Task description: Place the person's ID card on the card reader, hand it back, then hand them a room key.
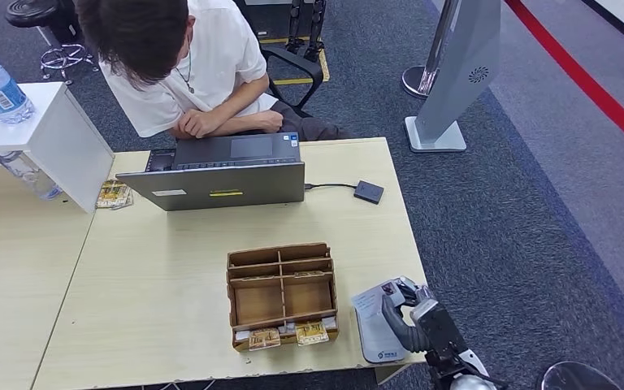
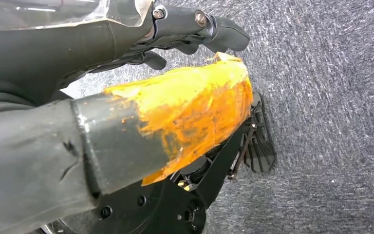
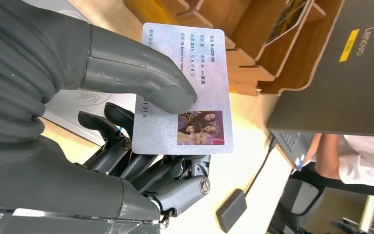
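At the counter's point(image 1: 171, 325) near corner, the right hand point(image 3: 141, 146) pinches the ID card point(image 3: 185, 97); it should keep it flat and carry it to the card reader point(image 1: 368, 192)

the right hand point(image 3: 126, 122) has a thick, smooth grey thumb point(image 3: 141, 78) with scuffed paint, joined to a grey ribbed cover. its darker fingers point(image 3: 180, 187) are metal-grey links with round silver pivot screws at the hinges. in the head view the right hand point(image 1: 410, 313) shows a dark grey thumb, pale silver-white segments and a dark wrist. the left hand point(image 2: 195, 29) has glossy black fingers with silver screw heads, under a clear plastic cover. its thick grey thumb point(image 2: 175, 117) is wrapped at the tip in torn, worn orange tape.
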`<act>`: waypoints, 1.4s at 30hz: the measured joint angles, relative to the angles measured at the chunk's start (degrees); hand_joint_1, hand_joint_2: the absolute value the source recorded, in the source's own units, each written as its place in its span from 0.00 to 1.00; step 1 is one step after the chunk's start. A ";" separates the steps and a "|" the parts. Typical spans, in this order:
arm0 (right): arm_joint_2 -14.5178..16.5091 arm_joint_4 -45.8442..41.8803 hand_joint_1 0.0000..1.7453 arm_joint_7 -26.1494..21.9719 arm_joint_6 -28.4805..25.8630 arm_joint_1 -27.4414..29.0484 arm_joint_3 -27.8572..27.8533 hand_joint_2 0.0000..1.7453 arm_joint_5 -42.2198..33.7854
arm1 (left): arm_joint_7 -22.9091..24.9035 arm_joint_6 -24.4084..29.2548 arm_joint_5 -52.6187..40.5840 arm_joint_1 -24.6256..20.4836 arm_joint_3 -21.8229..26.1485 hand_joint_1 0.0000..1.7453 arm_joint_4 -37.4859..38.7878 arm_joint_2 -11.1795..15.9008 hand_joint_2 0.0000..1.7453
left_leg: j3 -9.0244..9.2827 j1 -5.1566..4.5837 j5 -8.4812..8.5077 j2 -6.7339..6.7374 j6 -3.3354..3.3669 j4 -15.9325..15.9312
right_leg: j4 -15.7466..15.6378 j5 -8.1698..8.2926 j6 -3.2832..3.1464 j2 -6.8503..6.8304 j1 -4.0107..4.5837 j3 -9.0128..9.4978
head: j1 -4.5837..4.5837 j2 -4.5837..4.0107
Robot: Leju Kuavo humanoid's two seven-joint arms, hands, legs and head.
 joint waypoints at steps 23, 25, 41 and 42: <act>-0.04 4.48 1.00 2.03 -4.12 0.48 -2.64 1.00 10.14 | -0.46 0.14 2.60 -0.02 1.08 0.00 0.00 -0.05 0.00 | -0.01 0.00 0.00 0.00 0.00 0.00 | 0.00 0.00 0.00 0.00 0.00 0.00 | -0.01 0.00; -0.04 4.94 1.00 2.47 -5.11 0.31 -2.64 1.00 11.53 | -0.46 0.19 2.67 -0.02 1.10 0.00 0.00 -0.05 0.00 | -0.01 0.00 0.00 0.00 0.00 0.00 | 0.00 0.00 0.00 0.00 0.00 0.00 | -0.01 0.00; -0.07 7.68 1.00 4.67 -11.03 -1.34 -2.56 1.00 19.33 | -0.75 0.49 4.28 -0.03 1.19 0.00 0.00 -0.10 0.00 | 0.00 0.00 0.00 0.00 0.00 0.00 | 0.00 0.00 0.00 0.00 0.00 0.01 | -0.01 0.00; -0.07 7.81 1.00 4.89 -11.36 -1.42 -2.52 1.00 19.90 | -0.78 0.52 4.37 -0.03 1.21 0.00 0.00 -0.11 0.00 | 0.00 0.00 0.00 0.00 0.00 0.00 | 0.00 0.00 0.00 0.00 0.00 0.01 | -0.01 0.00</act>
